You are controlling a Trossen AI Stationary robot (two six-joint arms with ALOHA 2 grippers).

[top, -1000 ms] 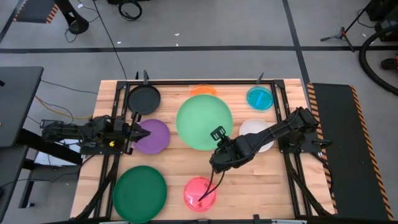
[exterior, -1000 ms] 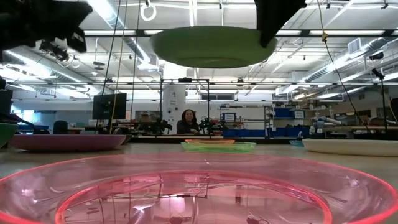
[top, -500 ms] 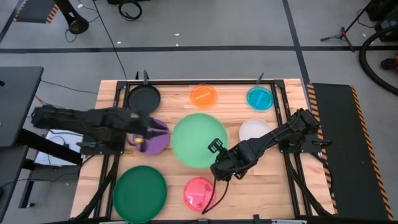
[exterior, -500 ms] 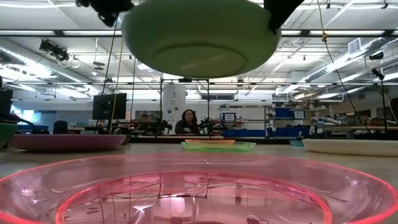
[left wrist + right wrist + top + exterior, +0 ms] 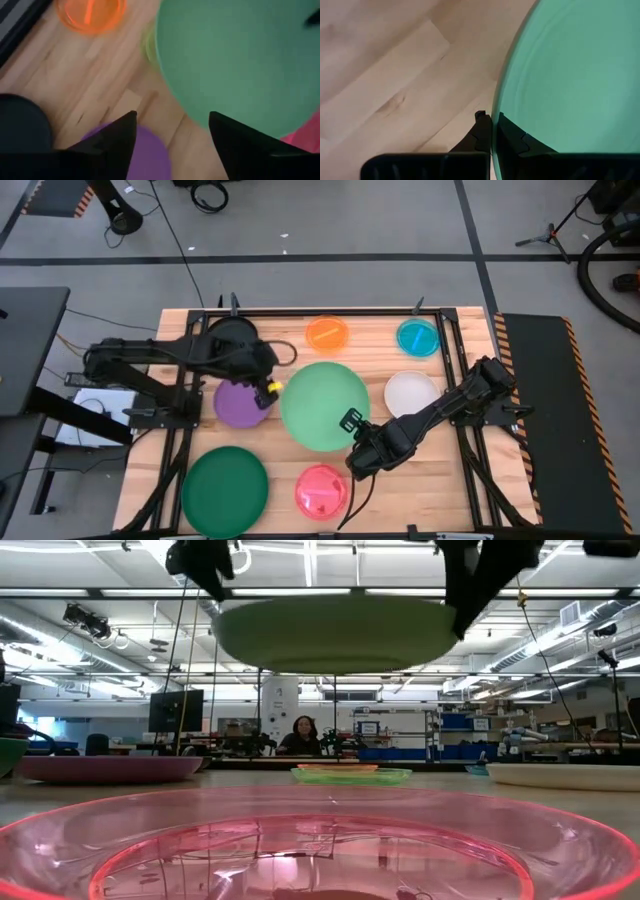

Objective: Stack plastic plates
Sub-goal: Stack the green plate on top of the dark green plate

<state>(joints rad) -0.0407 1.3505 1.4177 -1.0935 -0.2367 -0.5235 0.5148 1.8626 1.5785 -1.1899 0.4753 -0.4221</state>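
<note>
Right gripper pinched on the rim of a large green plate held above the table centre, left gripper spread wide beside the plate's edge, over the purple plate

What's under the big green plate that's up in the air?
The light green plate, pinched by the right gripper, hangs over a lime plate. In the left wrist view the lime plate peeks out beneath its edge; the rest there is hidden.

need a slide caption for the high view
Right gripper lifts a light green plate by its rim; left gripper, jaws open, waits alongside.
</note>
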